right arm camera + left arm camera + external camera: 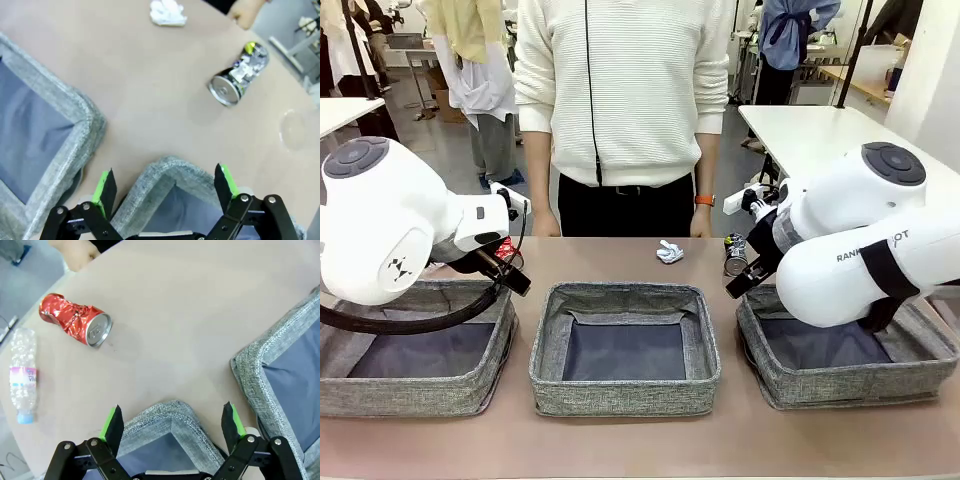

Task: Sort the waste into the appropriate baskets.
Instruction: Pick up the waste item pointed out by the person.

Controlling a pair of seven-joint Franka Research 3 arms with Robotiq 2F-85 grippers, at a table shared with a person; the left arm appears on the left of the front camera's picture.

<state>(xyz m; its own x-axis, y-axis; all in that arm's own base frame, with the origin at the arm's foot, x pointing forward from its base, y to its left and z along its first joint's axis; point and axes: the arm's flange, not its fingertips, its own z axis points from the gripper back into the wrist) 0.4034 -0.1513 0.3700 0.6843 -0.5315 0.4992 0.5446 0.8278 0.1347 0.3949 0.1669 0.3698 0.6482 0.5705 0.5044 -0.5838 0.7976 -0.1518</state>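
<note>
Three grey baskets stand in a row: left (420,395), middle (620,395), right (840,390). My left gripper (172,420) is open over the far corner of the left basket (165,412). Beyond it lie a crushed red soda can (75,320) and a clear bottle with a pink label (23,375). My right gripper (167,182) hangs open over the far corner of the right basket (170,167). On the table past it are a crushed dark can (237,75), a crumpled white paper wad (167,12) and a clear plastic cup (292,130). The wad (670,251) and dark can (734,255) lie near the far edge.
A person in a white sweater (620,90) stands at the far side, one hand (75,252) near the red can, the other hand (245,12) near the dark can. The middle basket's rim (260,365) lies close beside each gripper. Bare tabletop (620,440) runs in front of the baskets.
</note>
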